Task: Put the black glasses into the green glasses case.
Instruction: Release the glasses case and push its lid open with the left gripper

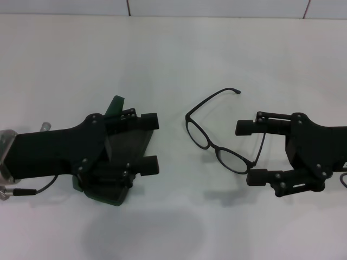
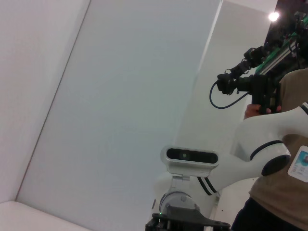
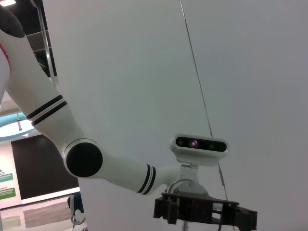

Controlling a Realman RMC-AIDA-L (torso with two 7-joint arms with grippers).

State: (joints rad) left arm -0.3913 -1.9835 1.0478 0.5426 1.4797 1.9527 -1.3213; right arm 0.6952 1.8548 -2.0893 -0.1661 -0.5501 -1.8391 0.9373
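The black glasses [image 1: 212, 140] lie unfolded on the white table [image 1: 173, 54], right of centre, lenses toward me. My right gripper [image 1: 252, 153] is open at their right end, and one temple arm runs between its two fingers. The other temple arm points to the far side. The green glasses case [image 1: 115, 104] lies under my left gripper [image 1: 148, 143], which is open above it. Only the case's far corner, its near edge [image 1: 105, 196] and the part between the gripper's fingers show. I cannot tell whether the case is open.
The table's far edge meets a tiled wall [image 1: 217, 6]. The left wrist view shows the right arm [image 2: 260, 149] and a person [image 2: 279, 192] behind it. The right wrist view shows the left arm [image 3: 96, 159] against a wall.
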